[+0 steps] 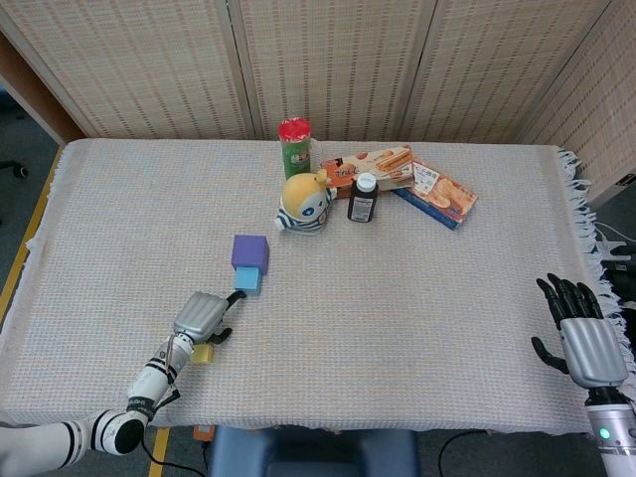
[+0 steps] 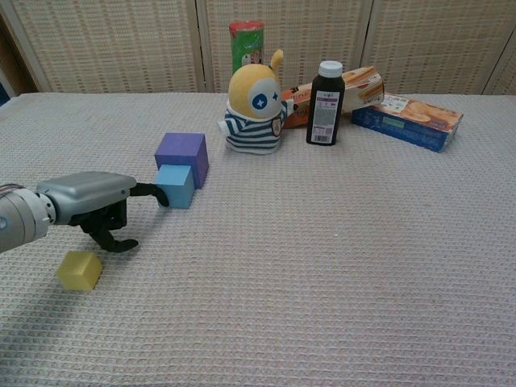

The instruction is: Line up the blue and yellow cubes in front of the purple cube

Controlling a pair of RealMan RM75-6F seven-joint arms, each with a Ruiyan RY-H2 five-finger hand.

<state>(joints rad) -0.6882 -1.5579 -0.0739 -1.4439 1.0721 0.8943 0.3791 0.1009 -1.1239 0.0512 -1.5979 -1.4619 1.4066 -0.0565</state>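
Observation:
The purple cube (image 1: 250, 252) (image 2: 181, 157) stands left of the table's middle. The smaller blue cube (image 1: 248, 280) (image 2: 175, 185) sits right against its near side. My left hand (image 1: 204, 316) (image 2: 89, 201) hovers low just left of and nearer than the blue cube. One finger stretches out to the cube's left face while the others hang curled below, holding nothing. The yellow cube (image 1: 203, 353) (image 2: 79, 270) lies on the cloth beside the left wrist, apart from the other cubes. My right hand (image 1: 581, 333) hovers above the table's right edge, fingers spread and empty.
Behind the cubes stand a yellow-headed striped doll (image 1: 304, 206) (image 2: 255, 109), a dark bottle (image 1: 363, 198) (image 2: 326, 103), a green can with a red lid (image 1: 295, 146) (image 2: 247, 44) and two snack boxes (image 1: 437, 192) (image 2: 407, 121). A woven cloth (image 1: 397, 328) covers the table.

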